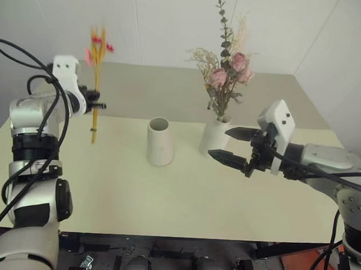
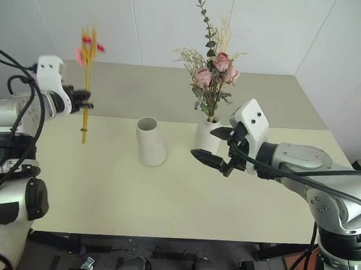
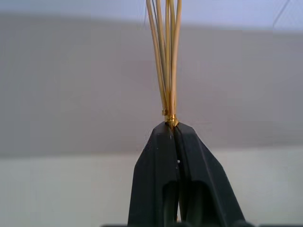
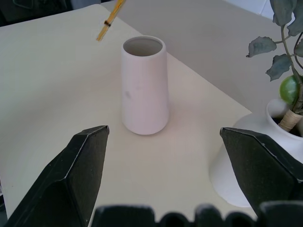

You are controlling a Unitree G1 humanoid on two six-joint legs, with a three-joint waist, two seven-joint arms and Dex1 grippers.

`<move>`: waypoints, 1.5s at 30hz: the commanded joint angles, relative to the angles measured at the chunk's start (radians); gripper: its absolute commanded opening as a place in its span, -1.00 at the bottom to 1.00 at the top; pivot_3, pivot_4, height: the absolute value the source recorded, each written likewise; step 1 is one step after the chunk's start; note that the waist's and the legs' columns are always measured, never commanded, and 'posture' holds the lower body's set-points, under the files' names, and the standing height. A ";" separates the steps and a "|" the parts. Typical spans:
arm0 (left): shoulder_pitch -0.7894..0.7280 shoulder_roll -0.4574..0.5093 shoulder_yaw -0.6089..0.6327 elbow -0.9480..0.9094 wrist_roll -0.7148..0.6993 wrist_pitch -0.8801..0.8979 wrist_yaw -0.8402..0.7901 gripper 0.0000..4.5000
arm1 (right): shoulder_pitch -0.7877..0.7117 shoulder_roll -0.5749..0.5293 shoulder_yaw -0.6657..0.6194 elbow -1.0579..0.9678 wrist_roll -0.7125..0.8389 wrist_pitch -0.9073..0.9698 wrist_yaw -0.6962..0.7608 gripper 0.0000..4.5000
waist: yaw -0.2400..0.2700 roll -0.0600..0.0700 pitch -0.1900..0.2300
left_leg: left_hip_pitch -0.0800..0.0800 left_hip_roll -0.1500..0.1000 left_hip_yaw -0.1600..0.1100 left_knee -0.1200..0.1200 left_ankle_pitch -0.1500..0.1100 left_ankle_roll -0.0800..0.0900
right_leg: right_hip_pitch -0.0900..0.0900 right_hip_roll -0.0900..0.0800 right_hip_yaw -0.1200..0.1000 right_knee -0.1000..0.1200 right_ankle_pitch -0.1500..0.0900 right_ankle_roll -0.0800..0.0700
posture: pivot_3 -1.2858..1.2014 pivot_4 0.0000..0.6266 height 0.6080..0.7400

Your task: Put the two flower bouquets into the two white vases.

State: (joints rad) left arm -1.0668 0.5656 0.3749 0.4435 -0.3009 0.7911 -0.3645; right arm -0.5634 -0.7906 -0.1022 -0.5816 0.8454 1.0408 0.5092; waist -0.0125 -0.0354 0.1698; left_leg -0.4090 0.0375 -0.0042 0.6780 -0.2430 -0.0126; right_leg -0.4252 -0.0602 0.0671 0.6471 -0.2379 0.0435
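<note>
A: Wheat-stalk bouquet (image 1: 97, 76) — we are seeing it hanging upright above the tabletop (image 1: 105, 185), clear of the surface, with the left claw (image 1: 99, 106) clamped on its yellow stems partway up. The red and pink blossoms are sitting at its top.

B: We are agreeing; in the left wrist view both fingers (image 3: 161, 165) are pressing together around the stems at a small gold tie.

A: We are finding the tapered white vase (image 1: 160, 142) standing upright mid-tabletop, mouth wide and nothing in it, to the right of the hanging stalks and apart from them.

B: And the rose bouquet (image 1: 226, 77) is standing in the bottle-shaped white vase (image 1: 215, 135), just beside the tapered one.

A: We are noting the right claw (image 1: 229, 145) hovering in front of that bottle vase, fingers spread wide, gripping nothing.
</note>
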 commanded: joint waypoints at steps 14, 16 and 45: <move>-0.164 -0.223 0.231 0.281 -0.400 -0.549 -0.371 -0.98 | 0.091 0.096 -0.009 -0.072 -0.135 -0.134 -0.073 1.00 | -0.001 0.000 0.000 | 0.001 -0.001 0.000 0.000 0.000 0.000 | 0.001 0.000 0.000 -0.001 0.000 0.000 | 0.03 -0.52 1.00; -0.188 -0.231 0.226 0.328 -0.409 -0.552 -0.394 -0.98 | 0.106 0.103 -0.018 -0.086 -0.139 -0.135 -0.084 1.00 | -0.002 0.000 0.000 | 0.001 -0.001 -0.001 0.000 0.000 0.000 | 0.001 0.000 0.000 -0.001 0.000 0.000 | 0.03 -0.52 1.00; 0.065 -0.156 -0.033 -0.070 -0.421 -0.252 -0.593 -0.98 | 0.171 0.126 -0.035 -0.117 -0.155 -0.135 -0.118 1.00 | -0.004 0.000 0.000 | 0.002 -0.001 -0.001 0.000 0.000 0.000 | 0.002 0.001 0.000 -0.001 0.000 0.000 | 0.03 -0.52 1.00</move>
State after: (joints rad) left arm -1.0057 0.3961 0.3477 0.4214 -0.7072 0.5327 -0.9453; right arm -0.3847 -0.6680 -0.1114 -0.6795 0.6900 0.9361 0.3903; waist -0.0167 -0.0355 0.1698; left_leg -0.4067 0.0361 -0.0056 0.6778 -0.2429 -0.0125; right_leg -0.4235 -0.0595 0.0675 0.6464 -0.2380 0.0438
